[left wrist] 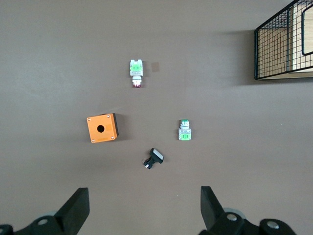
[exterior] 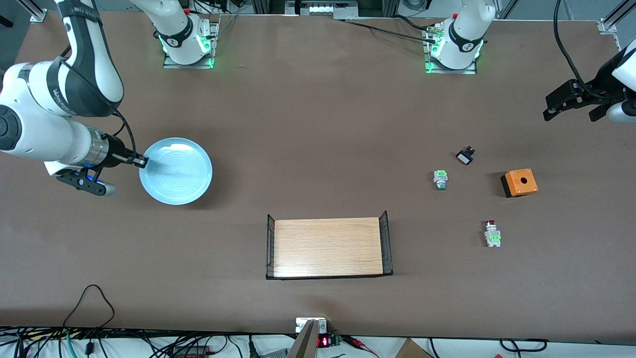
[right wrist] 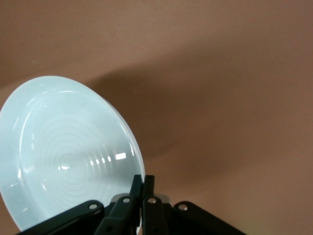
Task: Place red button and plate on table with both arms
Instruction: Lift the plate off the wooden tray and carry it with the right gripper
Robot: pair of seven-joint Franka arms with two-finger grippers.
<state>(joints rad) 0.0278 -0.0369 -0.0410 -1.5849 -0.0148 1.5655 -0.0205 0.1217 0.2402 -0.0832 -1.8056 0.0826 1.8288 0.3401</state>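
The right claw (exterior: 142, 161) is pinching the plate (exterior: 176, 171) by its rim, toward the right arm's end from the tray (exterior: 328, 247). It should be lowering it level onto the worktop (exterior: 318, 124) before letting go. The left claw (exterior: 571, 102) is hanging spread wide, waiting, with the button (exterior: 492, 233) lying on the worktop.

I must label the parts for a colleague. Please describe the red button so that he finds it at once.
Start at the wooden tray and go toward the left arm's end of the table. Among four small parts, the red button lies nearest the front camera. Only it has a dark red cap; the similar green switch lacks one.

Left end effector (exterior: 571, 105) partly cut by frame edge; plate (right wrist: 68, 152) rim cropped.
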